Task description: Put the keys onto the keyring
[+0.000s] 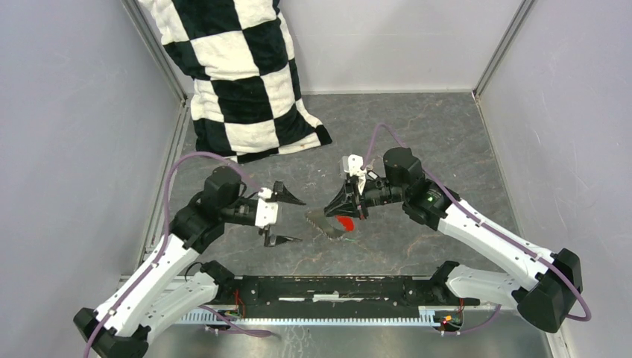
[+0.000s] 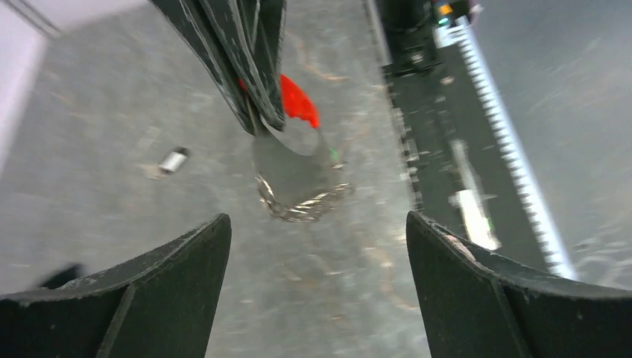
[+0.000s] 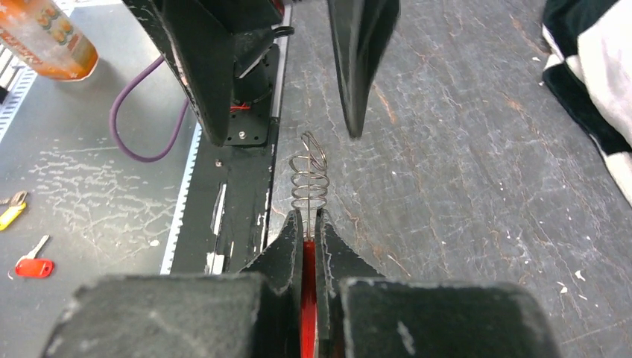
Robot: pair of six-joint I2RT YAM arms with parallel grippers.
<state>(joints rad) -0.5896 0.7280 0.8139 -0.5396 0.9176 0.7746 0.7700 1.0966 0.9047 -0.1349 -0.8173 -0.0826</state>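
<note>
My right gripper (image 3: 309, 216) is shut on the keyring's red plastic piece (image 3: 308, 283), holding it well above the table. The thin wire coil (image 3: 309, 177) sticks out past its fingertips. From above, the red piece (image 1: 344, 222) and the grey-brown strip (image 1: 326, 225) hang under the right gripper (image 1: 333, 214). My left gripper (image 1: 299, 220) is open and empty, just left of the keyring and facing it. In the left wrist view the keyring (image 2: 298, 175) hangs ahead of the open left gripper (image 2: 317, 220). A small silver piece (image 2: 173, 160) lies on the table; I cannot tell whether it is a key.
A black-and-white checkered pillow (image 1: 238, 74) leans in the back left corner. Grey walls close in the table on three sides. Beyond the near edge lie a red-tagged key (image 3: 33, 265), a yellow-tagged one (image 3: 11, 215) and an orange bottle (image 3: 45, 33).
</note>
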